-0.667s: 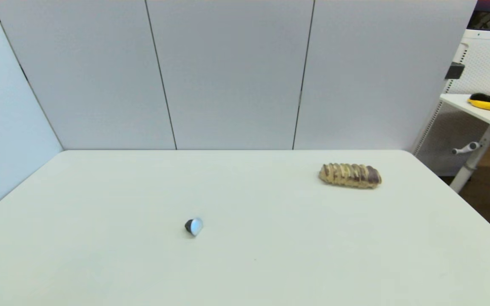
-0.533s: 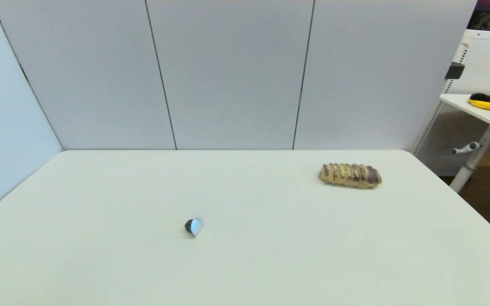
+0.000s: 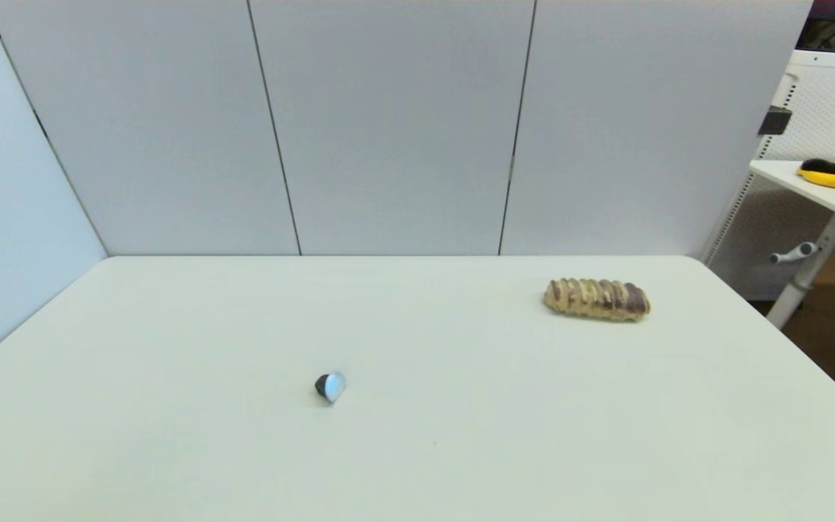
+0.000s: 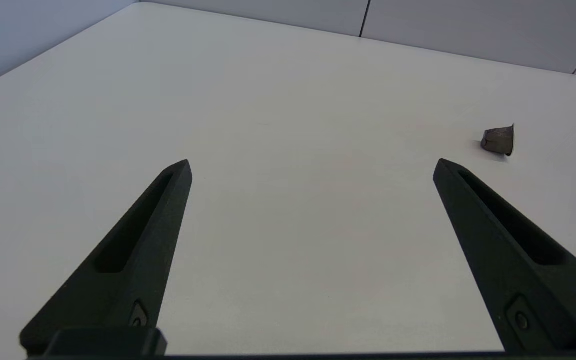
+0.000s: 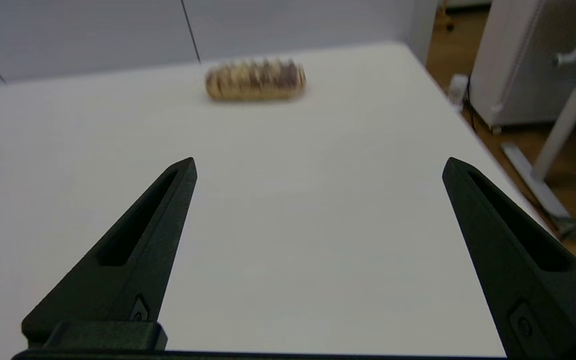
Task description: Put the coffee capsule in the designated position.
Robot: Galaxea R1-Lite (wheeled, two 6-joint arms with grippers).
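Note:
The coffee capsule [image 3: 330, 386] lies on its side on the white table [image 3: 171, 326], left of centre, its pale-blue foil face turned to the right. In the left wrist view the same capsule [image 4: 499, 140] shows as a small dark dome just beyond one fingertip. My left gripper [image 4: 313, 167] is open, hovering over bare table with nothing between its fingers. My right gripper [image 5: 319, 165] is also open and empty, well short of the bread. Neither arm shows in the head view.
A tan-and-brown striped bread loaf [image 3: 596, 299] lies at the table's far right, also seen blurred as the loaf [image 5: 255, 79] in the right wrist view. Grey wall panels close the back and left. A second table [image 3: 816, 185] stands off to the right, past the table's edge.

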